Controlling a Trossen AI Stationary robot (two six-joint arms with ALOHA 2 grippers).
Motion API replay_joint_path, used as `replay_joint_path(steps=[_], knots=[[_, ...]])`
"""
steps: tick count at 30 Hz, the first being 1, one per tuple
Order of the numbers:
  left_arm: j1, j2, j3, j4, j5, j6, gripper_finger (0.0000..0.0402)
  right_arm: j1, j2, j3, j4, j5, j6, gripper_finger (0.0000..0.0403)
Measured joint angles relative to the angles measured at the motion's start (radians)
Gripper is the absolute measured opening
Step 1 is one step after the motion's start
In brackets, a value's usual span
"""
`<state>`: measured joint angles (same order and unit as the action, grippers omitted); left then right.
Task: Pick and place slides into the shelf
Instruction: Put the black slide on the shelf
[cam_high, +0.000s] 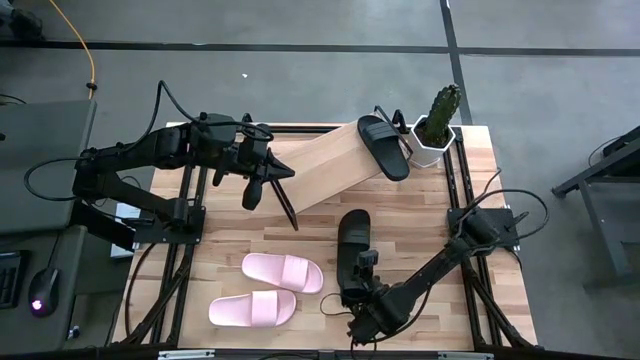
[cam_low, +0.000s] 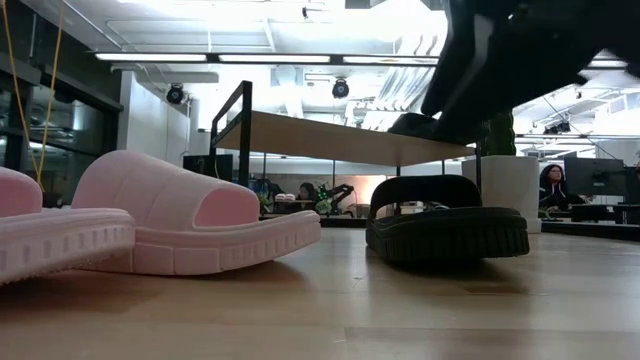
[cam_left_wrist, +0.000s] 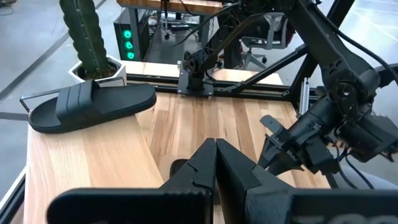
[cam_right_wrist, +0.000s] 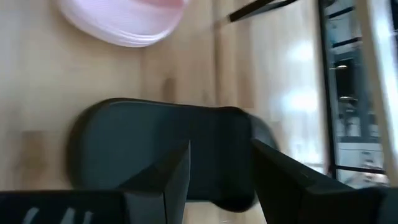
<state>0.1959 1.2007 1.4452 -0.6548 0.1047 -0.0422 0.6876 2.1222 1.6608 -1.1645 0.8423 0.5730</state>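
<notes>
Now right fingers (cam_right_wrist: 221, 180) spread above black slide (cam_right_wrist: 168, 149).

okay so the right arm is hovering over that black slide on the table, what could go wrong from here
1. The open right gripper sits over one end of the black slide on the table; an end grip could let the slide swing or slip out.
2. The pink slides lie close beside it, so the arm might nudge them while lifting.
3. On the shelf, the other black slide lies at the end nearest the cactus pot; placing beside it could knock either.
</notes>
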Motion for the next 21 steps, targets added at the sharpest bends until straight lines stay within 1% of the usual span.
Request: replay_joint_path(steps=[3,7,14,21], knots=[[0.000,0.000,0.000,0.000,0.000,0.000,0.0001,-0.008,0.006,0.000,-0.022,0.021,0.021,0.0154],[0.000,0.000,0.000,0.000,0.000,0.001,0.0001,-0.024,0.006,0.000,-0.015,-0.029,0.007,0.0154],[0.000,0.000,0.000,0.001,0.000,0.008,0.0001,-0.039,0.006,0.000,-0.016,0.013,0.006,0.0154],[0.000,0.000,0.000,0.000,0.000,0.008,0.0001,-0.069,0.006,-0.008,-0.013,0.019,0.005,0.0154]])
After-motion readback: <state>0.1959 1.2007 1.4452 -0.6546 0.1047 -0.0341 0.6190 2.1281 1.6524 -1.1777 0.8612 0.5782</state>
